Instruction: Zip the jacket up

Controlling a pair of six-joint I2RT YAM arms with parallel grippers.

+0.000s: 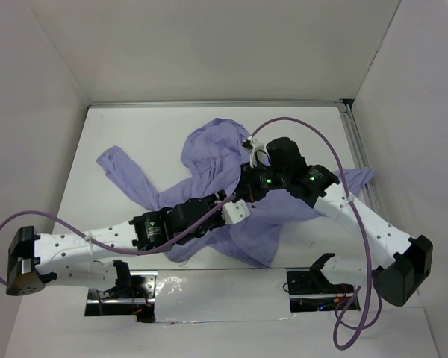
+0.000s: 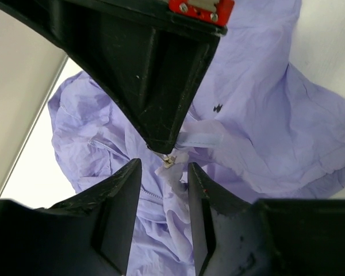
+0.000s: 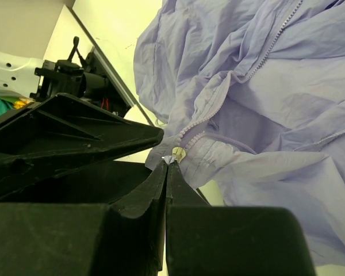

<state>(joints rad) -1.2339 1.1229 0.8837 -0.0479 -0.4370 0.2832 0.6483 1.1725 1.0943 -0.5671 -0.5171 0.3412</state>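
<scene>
Over the jacket [image 1: 209,149], the right end effector [image 3: 167,163] pinches its zipper pull [image 3: 177,153]; the left end effector [image 2: 164,168], half-open, straddles fabric.

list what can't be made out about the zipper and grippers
- top view: both arms cover the jacket front, hiding its zipper
- left wrist: the right gripper, shut on the zipper pull, blocks the zipper behind it; whether the open left gripper touches cloth is unclear
- right wrist: own fingers hide the zipper's bottom end

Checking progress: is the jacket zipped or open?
Open: on the jacket, the zipper teeth split apart right at the slider; anything below it is hidden.
</scene>
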